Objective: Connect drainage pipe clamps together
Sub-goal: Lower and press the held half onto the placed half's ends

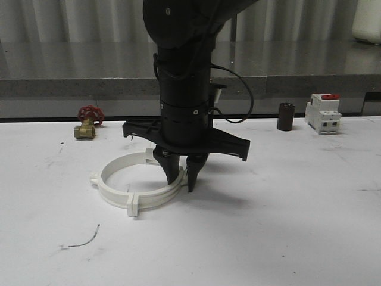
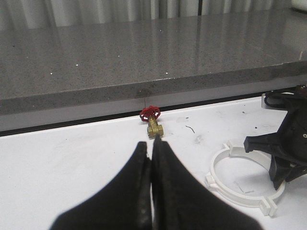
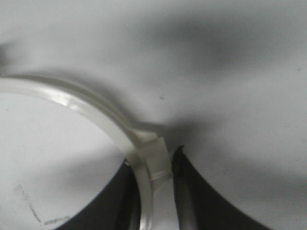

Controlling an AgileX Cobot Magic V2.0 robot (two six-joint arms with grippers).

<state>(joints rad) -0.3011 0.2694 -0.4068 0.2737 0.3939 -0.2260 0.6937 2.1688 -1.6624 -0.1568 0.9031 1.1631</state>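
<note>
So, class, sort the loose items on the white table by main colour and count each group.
White: 2, the clamp ring and the breaker block, which has a red part on top.
Brass with red handle: 1, the valve.
Dark: 1, the small cylinder.
Total: 4

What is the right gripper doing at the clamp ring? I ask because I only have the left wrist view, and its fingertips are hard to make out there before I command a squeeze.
Observer: The front view shows the right gripper straddling the clamp ring wall, one finger inside and one outside.
Operator: Where along the ring?
Observer: At one of its square tabs. In the right wrist view it sits between the fingers.
Operator: Anything beyond that arm?
Observer: A white-and-red breaker block and a dark cylinder stand near the table's far edge.
</note>
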